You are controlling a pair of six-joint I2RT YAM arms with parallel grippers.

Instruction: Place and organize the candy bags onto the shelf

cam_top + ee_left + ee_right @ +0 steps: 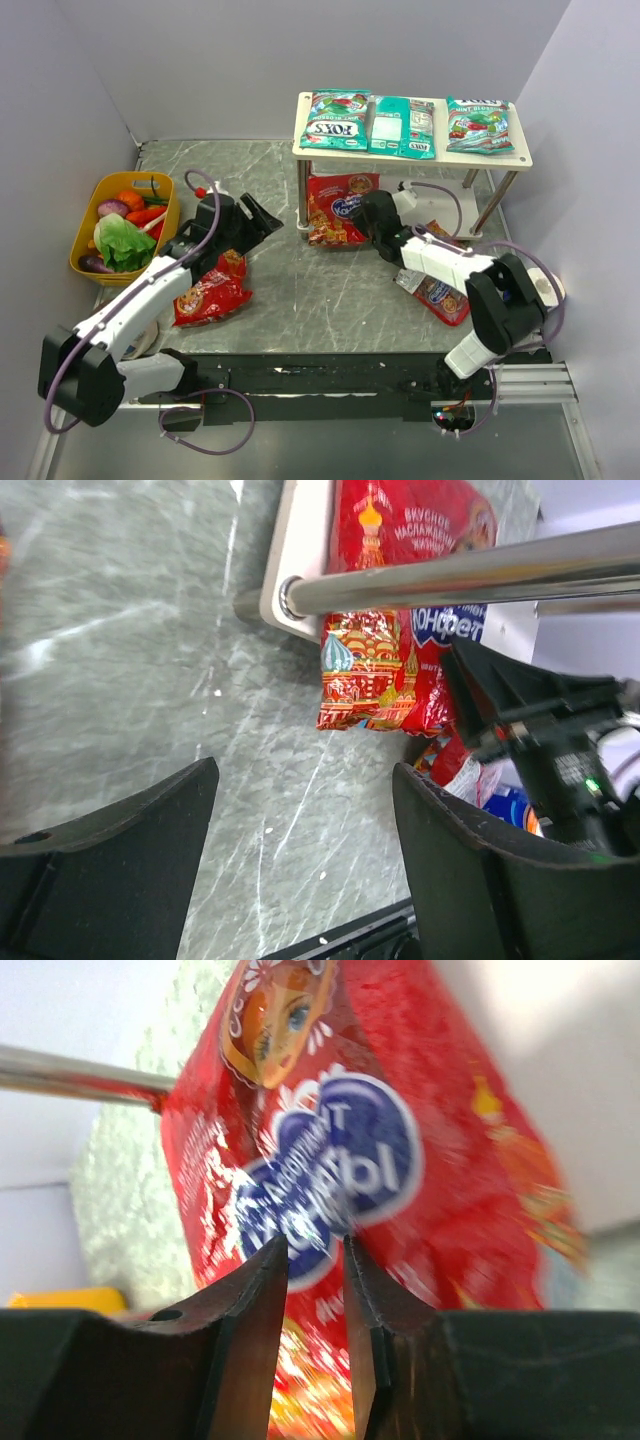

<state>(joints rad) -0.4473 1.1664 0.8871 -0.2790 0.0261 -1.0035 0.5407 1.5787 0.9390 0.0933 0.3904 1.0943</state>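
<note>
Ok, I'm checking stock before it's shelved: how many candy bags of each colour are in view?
Teal-green glossy plastic candy bags: 3
Red glossy plastic candy bags with blue labels: 3
Total: 6

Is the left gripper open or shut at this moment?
Open. In the left wrist view the left gripper has its fingers wide apart, with only the table between them.

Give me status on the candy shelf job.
Done: three teal bags lie on the shelf's top board. In hand: nothing yet; the right gripper is just in front of a red bag at the lower tier. To do: two more red bags on the table, one by each arm; left gripper is open, empty.
</note>
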